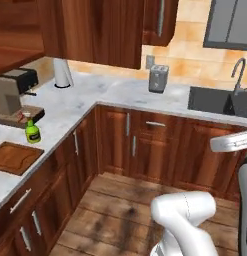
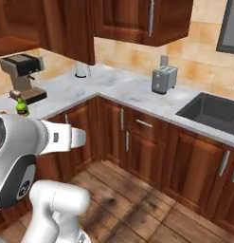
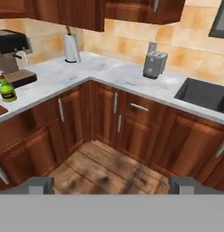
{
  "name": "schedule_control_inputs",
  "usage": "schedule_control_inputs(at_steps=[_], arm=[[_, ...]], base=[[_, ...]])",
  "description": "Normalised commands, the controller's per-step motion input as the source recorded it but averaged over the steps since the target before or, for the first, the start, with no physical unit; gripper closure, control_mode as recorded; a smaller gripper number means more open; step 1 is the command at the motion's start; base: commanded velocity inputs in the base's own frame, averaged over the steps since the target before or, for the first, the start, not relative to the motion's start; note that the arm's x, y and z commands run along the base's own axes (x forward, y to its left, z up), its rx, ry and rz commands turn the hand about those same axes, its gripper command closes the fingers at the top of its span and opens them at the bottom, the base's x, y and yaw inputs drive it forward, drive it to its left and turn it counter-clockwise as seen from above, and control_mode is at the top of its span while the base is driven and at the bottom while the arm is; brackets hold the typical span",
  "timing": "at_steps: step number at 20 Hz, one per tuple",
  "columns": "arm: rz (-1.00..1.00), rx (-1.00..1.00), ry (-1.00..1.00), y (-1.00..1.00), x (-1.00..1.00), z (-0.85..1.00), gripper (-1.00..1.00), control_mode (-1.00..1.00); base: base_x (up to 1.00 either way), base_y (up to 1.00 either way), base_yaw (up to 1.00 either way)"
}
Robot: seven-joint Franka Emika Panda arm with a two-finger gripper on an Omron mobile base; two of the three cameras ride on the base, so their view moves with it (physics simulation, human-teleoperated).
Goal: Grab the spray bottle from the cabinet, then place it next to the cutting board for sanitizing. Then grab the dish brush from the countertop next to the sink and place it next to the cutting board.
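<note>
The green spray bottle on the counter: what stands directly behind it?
Behind the spray bottle stands the coffee machine, its brown base tray touching or nearly touching the bottle. The cutting board lies in front. The bottle hides part of the tray's front edge.

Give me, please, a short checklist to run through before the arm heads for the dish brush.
1. Spray bottle stands upright on the countertop beside the cutting board: ok.
2. Gripper open and holding nothing: ok.
3. Sink in sight: ok.
4. Dish brush located next to the sink: cannot tell.
5. Toaster stands clear of the sink: ok.
</note>
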Motion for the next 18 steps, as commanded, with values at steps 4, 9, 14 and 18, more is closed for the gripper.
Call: schedule_control_inputs(at_steps=[4,9,14,18], arm=[[0.00,0.00,0.00,0.00,0.00,0.00,-1.00,1.00],[0.00,0.00,0.00,0.00,0.00,0.00,-1.00,1.00],[0.00,0.00,0.00,0.00,0.00,0.00,-1.00,1.00],[0.00,0.00,0.00,0.00,0.00,0.00,-1.00,1.00]], base=[[0.00,0.00,-1.00],[0.02,0.00,-0.99],[0.92,-0.38,-0.54],[1.00,-1.00,-0.30]])
